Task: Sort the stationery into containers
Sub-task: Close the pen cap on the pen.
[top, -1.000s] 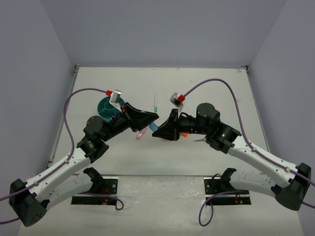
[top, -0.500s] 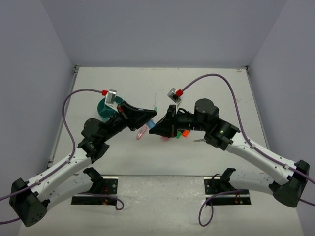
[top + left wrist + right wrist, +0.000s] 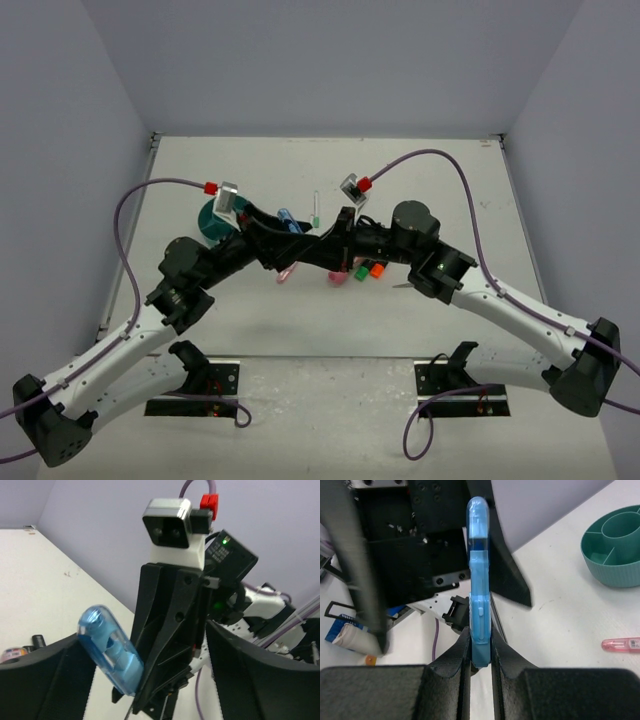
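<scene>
My right gripper (image 3: 481, 647) is shut on the lower end of a translucent blue clip (image 3: 479, 575), which it holds upright above the table. My left gripper (image 3: 150, 680) is open, its fingers (image 3: 45, 680) standing wide on either side of the right gripper and the blue clip (image 3: 112, 655). In the top view both grippers meet at mid-table, left gripper (image 3: 305, 245) (image 3: 300, 232) against right gripper, with the blue clip (image 3: 290, 218) between them. The round teal container (image 3: 615, 550) with inner dividers stands to the left, partly hidden by the left arm (image 3: 212, 225).
On the table lie a pink tube (image 3: 622, 645), a white pen with a green end (image 3: 315, 208), green (image 3: 360, 272) and orange (image 3: 377, 269) highlighters, pink items (image 3: 288, 270) under the arms, and small scissors (image 3: 405, 285). Grey walls enclose the table.
The left gripper has opened wide. Both arms have pushed together, and the blue clip has moved up and left with the right gripper, which stays shut.
</scene>
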`<action>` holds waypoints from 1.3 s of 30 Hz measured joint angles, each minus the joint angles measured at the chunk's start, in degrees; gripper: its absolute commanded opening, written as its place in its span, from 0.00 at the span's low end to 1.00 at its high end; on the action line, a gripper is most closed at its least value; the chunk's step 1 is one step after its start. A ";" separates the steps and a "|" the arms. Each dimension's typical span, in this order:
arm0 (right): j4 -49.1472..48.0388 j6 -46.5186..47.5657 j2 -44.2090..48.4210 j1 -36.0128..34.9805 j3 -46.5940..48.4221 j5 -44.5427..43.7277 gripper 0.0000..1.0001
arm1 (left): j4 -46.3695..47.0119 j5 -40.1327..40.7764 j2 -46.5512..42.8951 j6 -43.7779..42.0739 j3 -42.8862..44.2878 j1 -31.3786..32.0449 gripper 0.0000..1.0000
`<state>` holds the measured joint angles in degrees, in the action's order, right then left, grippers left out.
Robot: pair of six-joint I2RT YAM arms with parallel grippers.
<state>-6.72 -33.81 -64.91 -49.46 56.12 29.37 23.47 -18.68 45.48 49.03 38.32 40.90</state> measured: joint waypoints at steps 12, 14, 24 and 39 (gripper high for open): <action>-0.61 2.02 5.84 0.07 -4.54 0.19 0.00 | -14.76 6.97 -2.80 -11.70 11.86 0.14 0.84; -0.58 2.30 7.00 0.07 -5.23 0.19 0.00 | -15.03 6.94 -2.84 -12.43 11.92 0.14 0.77; -0.37 3.92 11.22 0.07 -5.79 1.06 0.00 | -8.96 -1.78 0.54 -12.57 9.04 0.14 0.46; 1.29 4.96 13.44 0.07 -5.42 3.79 0.00 | 6.07 -15.72 4.76 -7.02 6.61 -0.01 0.00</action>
<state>-5.43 -28.85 -51.48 -49.39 50.69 33.16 29.54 -34.40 50.24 42.01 44.93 40.89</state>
